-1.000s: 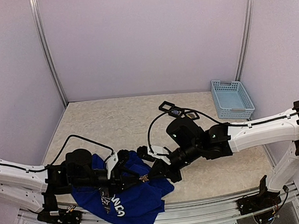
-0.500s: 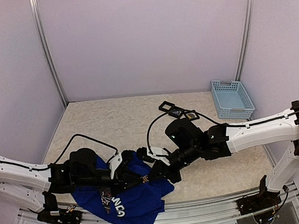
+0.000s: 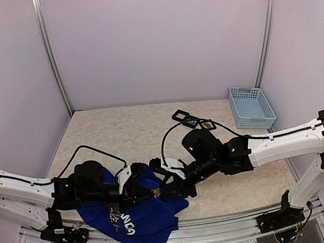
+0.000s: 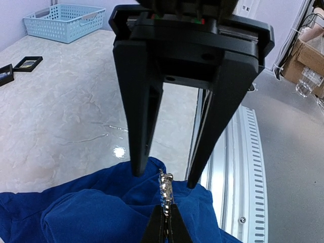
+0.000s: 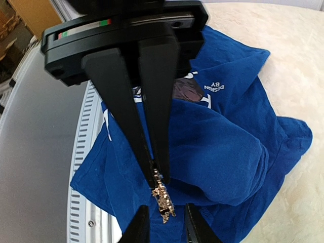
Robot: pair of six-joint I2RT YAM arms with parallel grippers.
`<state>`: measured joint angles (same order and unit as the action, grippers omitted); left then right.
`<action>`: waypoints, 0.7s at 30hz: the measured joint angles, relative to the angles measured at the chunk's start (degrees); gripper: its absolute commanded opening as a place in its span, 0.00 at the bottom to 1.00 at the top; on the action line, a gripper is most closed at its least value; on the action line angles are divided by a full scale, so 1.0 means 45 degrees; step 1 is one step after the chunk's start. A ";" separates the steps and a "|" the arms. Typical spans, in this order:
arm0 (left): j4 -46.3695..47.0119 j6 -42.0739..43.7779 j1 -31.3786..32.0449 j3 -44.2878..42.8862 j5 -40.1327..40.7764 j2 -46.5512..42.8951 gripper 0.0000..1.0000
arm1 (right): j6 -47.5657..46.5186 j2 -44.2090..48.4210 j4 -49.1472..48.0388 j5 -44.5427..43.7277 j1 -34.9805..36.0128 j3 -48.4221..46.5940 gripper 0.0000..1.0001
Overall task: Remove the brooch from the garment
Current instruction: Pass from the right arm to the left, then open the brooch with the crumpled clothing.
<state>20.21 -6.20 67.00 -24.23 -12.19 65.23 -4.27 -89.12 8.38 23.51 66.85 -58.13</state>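
Listing the state of the brooch removal at this moment; status judged as under way, not finished.

Item one, left gripper [image 5: 158, 176]: clenched, its two fingertips pressed together on the upper end of the brooch [image 5: 163, 198].

Item two, brooch: a small gold-coloured, glittering piece, sat right at the left gripper's fingertips and between the parted fingers of the right gripper [image 4: 164, 178]. It was held in the air above the cloth. Its pin was already out of the cloth.

Item three, right gripper: released, jaws standing apart, one finger on each side of the brooch and just clear of it, grasping nothing. Its tips were in the air, well above the cloth.

Item four, garment [image 5: 217, 147]: a blue shirt, bunched on the table [image 4: 61, 111] directly under both grippers, white lettering showing behind the left gripper's fingers.

Done, by appearance: brooch located and gripped. Left, by judgement: carrying the brooch away, piece and shirt being already apart. With the right gripper holding nothing, the shirt would likely stay on the table.
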 measured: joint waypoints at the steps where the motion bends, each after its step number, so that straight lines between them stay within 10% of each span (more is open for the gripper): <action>1: 0.0068 -0.0044 -0.0015 0.0073 0.0000 -0.0126 0.00 | 0.0029 0.0180 -0.0160 -0.0141 0.0000 0.0175 0.42; 11: 0.1554 -0.1015 -0.1098 0.1880 -0.0894 -0.2181 0.00 | 0.0282 0.4206 -0.4503 -0.1409 0.0000 0.4075 0.69; 21: 0.3264 -0.2025 -0.2055 0.2608 -0.3050 -0.2535 0.00 | 0.1141 0.4546 -0.9044 -0.1525 0.0000 0.6183 0.68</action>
<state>34.89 -15.31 57.76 -12.49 -25.91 53.82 0.86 -68.66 -32.32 16.64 66.85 -30.30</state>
